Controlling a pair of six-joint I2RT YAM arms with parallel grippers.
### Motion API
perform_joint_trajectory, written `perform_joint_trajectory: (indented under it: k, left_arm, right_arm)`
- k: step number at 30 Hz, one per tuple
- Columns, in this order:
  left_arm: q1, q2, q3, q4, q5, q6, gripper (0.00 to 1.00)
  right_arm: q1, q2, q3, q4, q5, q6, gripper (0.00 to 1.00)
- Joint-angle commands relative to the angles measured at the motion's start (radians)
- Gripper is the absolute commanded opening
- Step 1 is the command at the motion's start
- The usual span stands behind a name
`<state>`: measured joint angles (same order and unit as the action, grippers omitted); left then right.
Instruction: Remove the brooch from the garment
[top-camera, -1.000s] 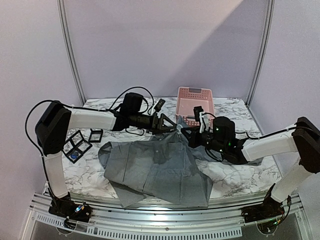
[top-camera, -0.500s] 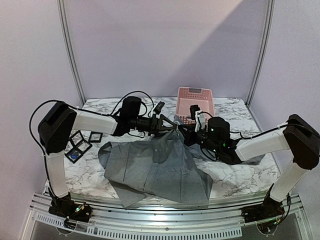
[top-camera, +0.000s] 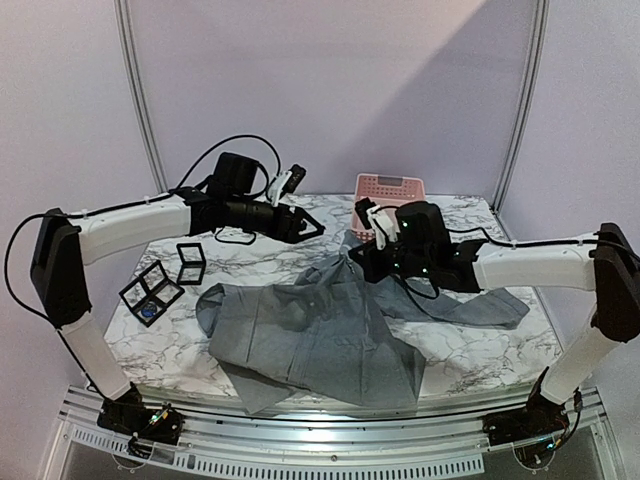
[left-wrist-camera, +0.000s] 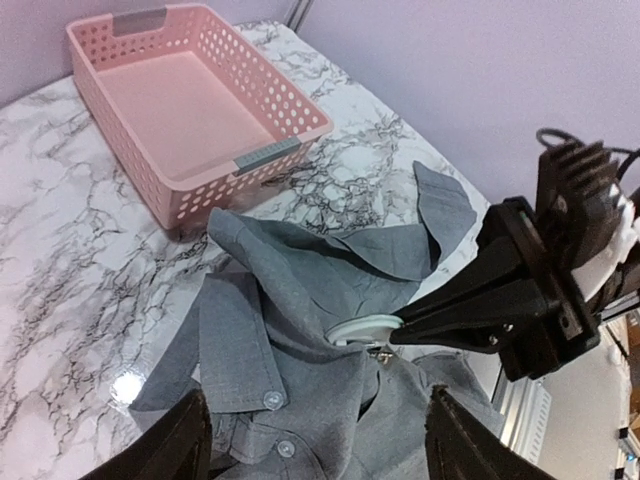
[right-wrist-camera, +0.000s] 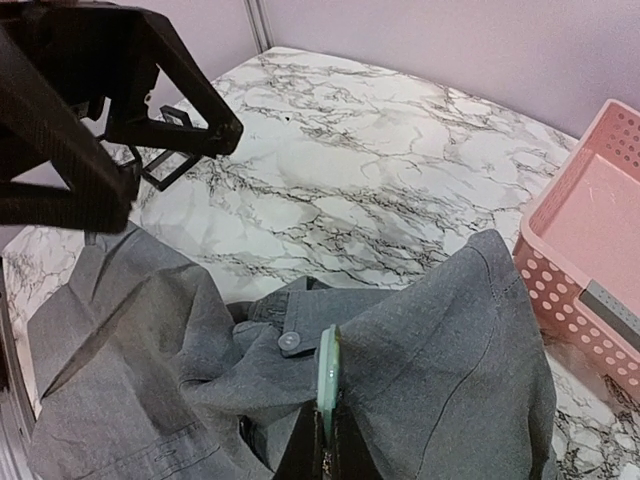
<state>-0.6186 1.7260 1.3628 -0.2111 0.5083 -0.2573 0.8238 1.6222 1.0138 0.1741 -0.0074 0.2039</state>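
Brooch (left-wrist-camera: 362, 328) extraction is the step we judge to be in hand. The right gripper (left-wrist-camera: 408, 328) is pinched down on the disc's edge, and the cloth rises to a peak where it holds. The left gripper (top-camera: 308, 228) hangs above the far-left part of the surface (top-camera: 480, 350), spread wide and holding nothing (in its own wrist view its fingers (left-wrist-camera: 190, 440) have only air between them).

The brooch sits on the garment (top-camera: 310, 340) close beside the collar and top buttons. That puts it towards the middle of the far edge, just short of the pink basket (top-camera: 392, 182). The rest of the garment lies spread down to the near edge.

Since the fabric lifts with the disc, we take it as not yet free. The next move calls for the left gripper to come down and hold the cloth just beside the disc, so the right one has something to pull against. Without that, we expect the whole garment to follow. We cannot tell what fastening holds it.

It is a thin, round, pale mint-green disc, seen edge-on from the right wrist, with a small glint of metal beneath.
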Motion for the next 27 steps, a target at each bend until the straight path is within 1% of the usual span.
perform_joint_trajectory:
  k: [1,4,5,7,13,14,16,18,19,23,27]
  left_arm:
    - [-0.035,0.014,-0.019,-0.079,-0.011,0.138,0.7]
    - [-0.055,0.012,-0.04,-0.043,0.049,0.165,0.67]
    - [-0.058,0.009,-0.057,-0.027,0.062,0.173,0.66]
    - [-0.066,-0.008,-0.085,0.008,0.089,0.191,0.64]
    - [-0.105,-0.055,-0.164,0.075,0.074,0.278,0.58]
    - [-0.111,-0.064,-0.193,0.121,0.075,0.271,0.57]
    - [-0.124,-0.091,-0.277,0.296,0.084,0.223,0.57]
    - [-0.132,-0.104,-0.334,0.437,0.083,0.182,0.58]
    - [-0.133,-0.094,-0.334,0.447,0.09,0.163,0.58]
    - [-0.138,-0.018,-0.244,0.365,0.153,0.131,0.57]
    - [-0.149,0.0,-0.232,0.403,0.162,0.123,0.54]
  right_arm:
    - [-0.011,-0.026,0.125,-0.336,-0.064,-0.067,0.0]
    - [-0.018,-0.016,0.175,-0.441,-0.142,-0.091,0.0]
    - [-0.023,-0.014,0.192,-0.467,-0.199,-0.102,0.0]
    - [-0.03,-0.005,0.225,-0.523,-0.264,-0.116,0.0]
    - [-0.04,0.012,0.269,-0.604,-0.366,-0.149,0.0]
    - [-0.043,0.015,0.272,-0.61,-0.383,-0.151,0.0]
    - [-0.048,0.017,0.279,-0.616,-0.416,-0.152,0.0]
    - [-0.048,0.02,0.287,-0.624,-0.434,-0.155,0.0]
    - [-0.049,0.02,0.291,-0.631,-0.439,-0.157,0.0]
    - [-0.049,0.025,0.304,-0.653,-0.45,-0.173,0.0]
    - [-0.049,0.035,0.31,-0.667,-0.456,-0.183,0.0]
